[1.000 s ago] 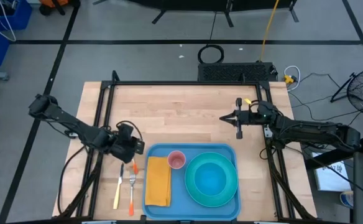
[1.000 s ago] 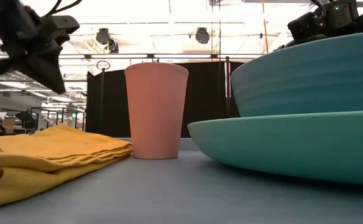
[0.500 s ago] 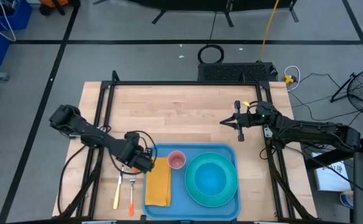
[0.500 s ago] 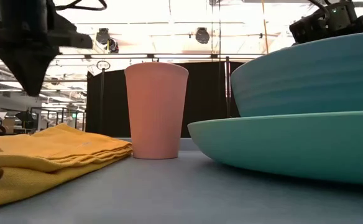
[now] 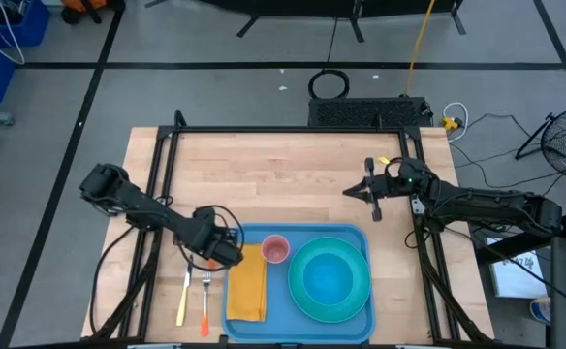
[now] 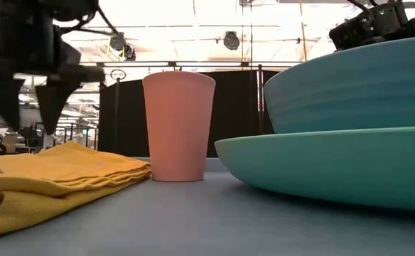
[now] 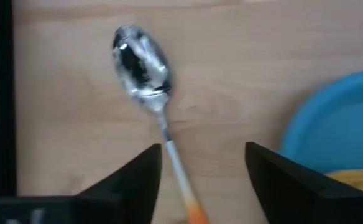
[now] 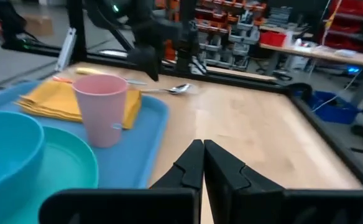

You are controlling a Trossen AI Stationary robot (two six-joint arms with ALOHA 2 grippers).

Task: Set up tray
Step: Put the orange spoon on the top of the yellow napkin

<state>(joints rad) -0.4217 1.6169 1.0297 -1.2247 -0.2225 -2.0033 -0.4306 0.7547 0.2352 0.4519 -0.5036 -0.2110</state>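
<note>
The blue tray lies at the table's near edge and holds a folded yellow napkin, a pink cup and a blue bowl on a turquoise plate. A spoon with a metal bowl and an orange handle lies on the wood just left of the tray. My left gripper is open and points down over the spoon's handle, one finger on each side, touching nothing; it also shows in the high view. My right gripper is shut and empty over the bare table, just beyond the tray's far edge.
A yellow-handled knife and an orange-handled fork lie side by side on the wood left of the tray, near my left gripper. Black frame rails run along the table's sides. Bare wood lies beyond the tray toward the far edge.
My left gripper has gone toward the table's near edge and toward the tray's left rim, and has tipped to point more steeply down over the spoon. The things on the tray have stayed where they were.
</note>
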